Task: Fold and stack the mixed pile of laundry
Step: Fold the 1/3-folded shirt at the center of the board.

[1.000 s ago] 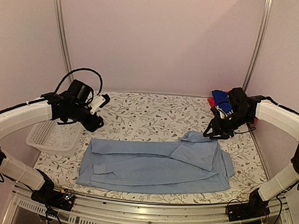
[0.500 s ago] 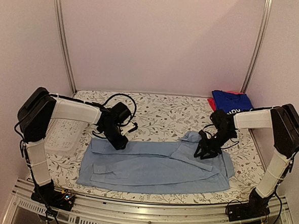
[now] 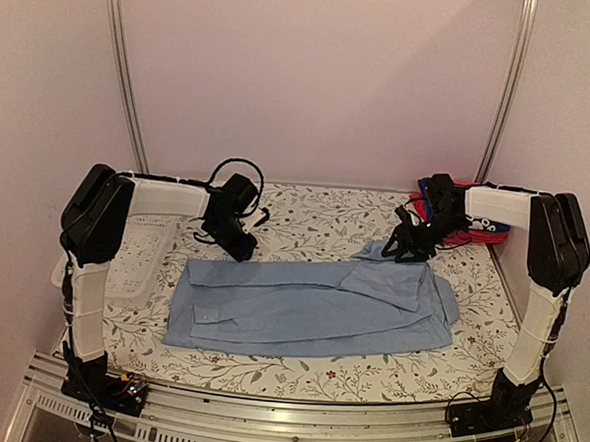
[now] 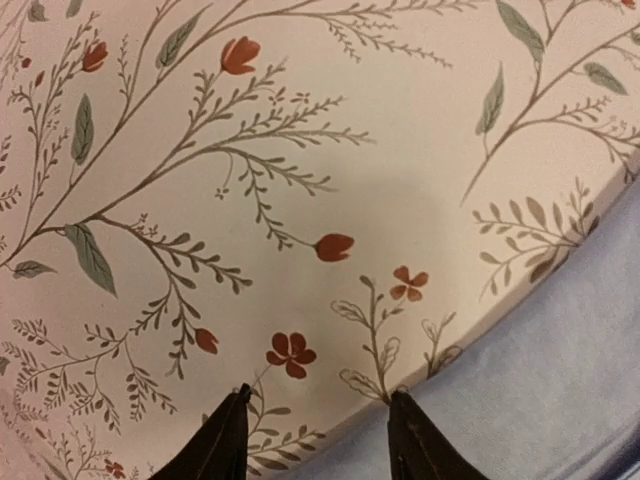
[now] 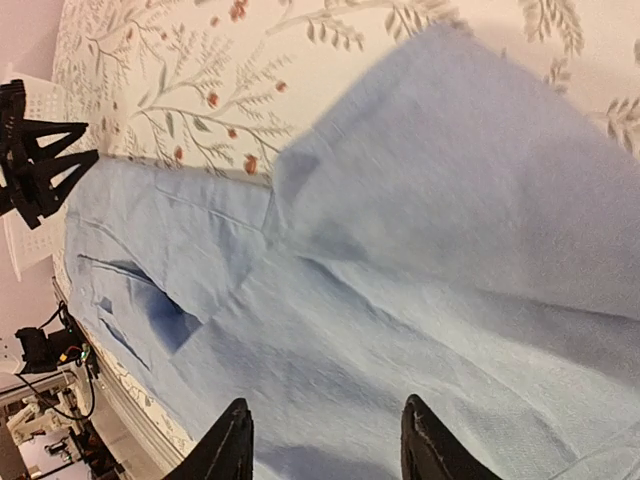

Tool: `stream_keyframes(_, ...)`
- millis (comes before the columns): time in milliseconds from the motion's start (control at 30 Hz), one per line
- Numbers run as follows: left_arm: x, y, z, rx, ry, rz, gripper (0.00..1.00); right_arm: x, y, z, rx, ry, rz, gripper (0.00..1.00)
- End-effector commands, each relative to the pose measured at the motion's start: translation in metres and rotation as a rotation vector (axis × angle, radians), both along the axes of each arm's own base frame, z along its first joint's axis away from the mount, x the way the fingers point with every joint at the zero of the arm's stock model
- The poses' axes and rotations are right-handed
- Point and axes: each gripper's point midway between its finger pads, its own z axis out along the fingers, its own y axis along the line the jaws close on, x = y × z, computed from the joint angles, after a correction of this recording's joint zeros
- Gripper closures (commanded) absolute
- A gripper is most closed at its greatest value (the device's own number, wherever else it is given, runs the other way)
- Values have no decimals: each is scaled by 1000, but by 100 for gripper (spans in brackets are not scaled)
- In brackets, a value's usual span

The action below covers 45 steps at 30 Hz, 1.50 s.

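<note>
The light-blue collared shirt (image 3: 310, 307) lies folded flat in the middle of the floral table cover (image 3: 315, 222). My left gripper (image 3: 238, 242) stands low at the shirt's far left edge. It is open (image 4: 320, 400), and between its fingers (image 4: 225, 440) show only the cover and the shirt's edge (image 4: 560, 400). My right gripper (image 3: 405, 250) is over the shirt's far right corner. It is open (image 5: 325, 405) above the blue cloth (image 5: 420, 260) and holds nothing. A red-pink and royal-blue heap (image 3: 467, 232) sits at the far right, partly hidden by the right arm.
A white perforated basket (image 3: 140, 264) stands at the left edge of the table, partly behind the left arm. Pink walls and two upright metal rails (image 3: 121, 80) close in the back and sides. The left gripper (image 5: 40, 165) also shows far off in the right wrist view.
Both arms came down from raised poses onto the shirt's far edge, then drew back toward the far side. The shirt now lies a little farther back on the table.
</note>
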Motion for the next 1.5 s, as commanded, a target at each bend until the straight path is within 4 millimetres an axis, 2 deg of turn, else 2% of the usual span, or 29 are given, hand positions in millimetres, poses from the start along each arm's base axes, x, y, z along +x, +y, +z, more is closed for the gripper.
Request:
stream_keyframes(0,15,-14,44,-58,-92,-50,50,38,-12,76,-22,-243,14,47)
stream_keyframes(100,19,-16,63,-75,-128,-53,45,66,-34,72,-118,-274,-58,41)
stream_keyframes(167,20,-16,74,-81,-142,-48,40,78,-38,62,-149,-273,-53,36)
stream_keyframes(200,21,-16,78,-84,-151,-43,35,80,-37,55,-157,-264,-37,34)
stream_keyframes(233,21,-16,83,-84,-162,-40,17,82,-37,43,-164,-236,-26,32)
stream_keyframes(267,22,-14,86,-79,-172,-29,3,83,-34,39,-156,-226,-6,31)
stream_keyframes(400,25,-12,107,-110,-228,2,0,87,-29,11,-169,-193,30,26)
stream_keyframes(533,25,-13,130,-168,-294,15,0,88,-24,-8,-176,-185,81,21)
stream_keyframes(633,26,-11,142,-180,-342,23,0,85,-21,-19,-177,-163,99,31)
stream_keyframes(700,28,-9,147,-175,-360,28,0,85,-19,-22,-172,-158,107,48)
stream_keyframes(800,30,-7,156,-176,-383,30,0,87,-16,-11,-159,-169,109,88)
stream_keyframes(833,30,-7,160,-183,-393,31,0,88,-14,-4,-149,-181,108,97)
stream_keyframes(867,30,-7,164,-189,-405,28,0,88,-13,5,-136,-198,107,100)
stream_keyframes(1000,28,-5,180,-216,-466,30,0,79,-10,40,-98,-241,98,100)
stream_keyframes(1100,24,-4,196,-267,-517,34,0,62,-5,69,-42,-265,97,100)
stream_keyframes(1167,18,-7,206,-323,-541,33,0,44,6,86,56,-249,115,100)
stream_keyframes(1300,-14,-29,222,-489,-504,-103,0,0,29,108,255,-166,147,100)
stream_keyframes(1467,-63,-55,235,-685,-458,-262,0,-62,58,120,512,-31,223,100)
